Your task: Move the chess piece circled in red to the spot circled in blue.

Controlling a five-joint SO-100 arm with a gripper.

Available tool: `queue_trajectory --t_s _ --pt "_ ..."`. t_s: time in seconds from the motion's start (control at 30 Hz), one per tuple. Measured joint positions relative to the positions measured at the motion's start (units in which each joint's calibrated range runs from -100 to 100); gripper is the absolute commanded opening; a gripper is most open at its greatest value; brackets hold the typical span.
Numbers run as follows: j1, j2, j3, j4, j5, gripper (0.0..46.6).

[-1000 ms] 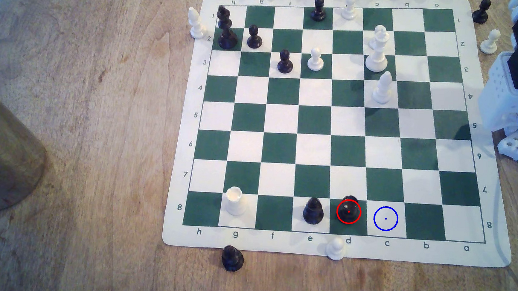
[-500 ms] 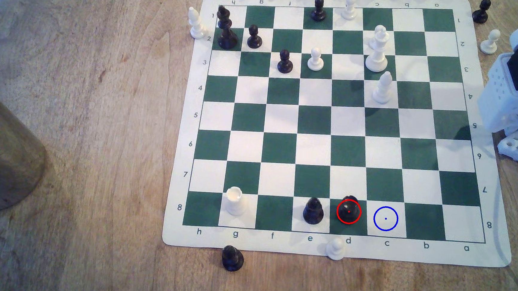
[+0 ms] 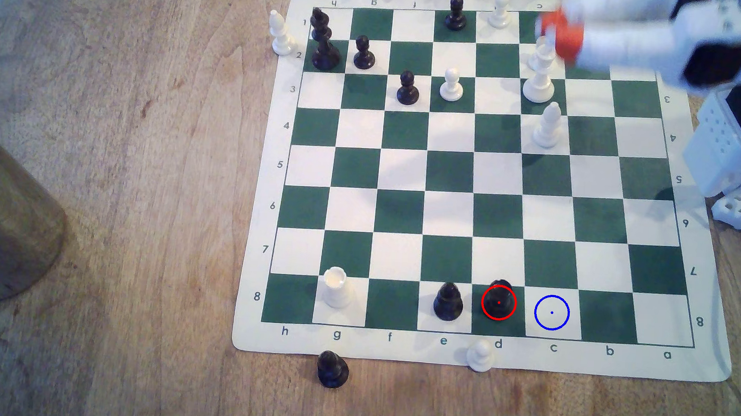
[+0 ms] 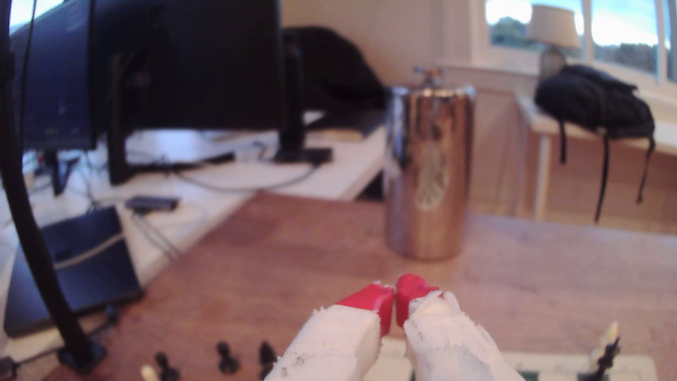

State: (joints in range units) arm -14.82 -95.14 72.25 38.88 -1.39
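The chess piece (image 3: 499,298), a short black rook-like piece inside a red ring, stands on a green square in the near row of the board (image 3: 705,308). The spot (image 3: 551,312), a cream square with a blue ring, lies right beside it toward the exterior view's right. My gripper (image 3: 560,32), white with red tips and blurred, hovers over the far right of the board, far from both. In the wrist view the gripper (image 4: 395,293) has its red tips touching, with nothing between them.
A black piece (image 3: 447,301) stands one square to the exterior view's left of the ringed piece. A white rook (image 3: 336,288) stands further left. A white pawn (image 3: 480,355) sits on the near border. Tall white pieces (image 3: 540,76) stand under the arm. A metal cylinder (image 4: 426,172) stands off the board.
The arm has swung out from the exterior view's right edge over the board's far right corner. No piece has moved.
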Motion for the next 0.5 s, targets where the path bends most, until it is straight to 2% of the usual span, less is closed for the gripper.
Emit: queue_trajectory --t_s 0.17,0.3,0.37,0.4,0.5 --pt "-3.6 7.6 -6.0 6.1 -0.7 4.4" --pt "-5.8 13.7 -6.8 11.4 -1.1 5.3" --pt "-7.2 15.1 -6.4 12.2 -2.1 9.1" --pt "-8.6 17.2 -6.4 12.9 -3.5 11.2" --pt "-10.5 19.4 -5.2 12.9 -4.7 15.5"
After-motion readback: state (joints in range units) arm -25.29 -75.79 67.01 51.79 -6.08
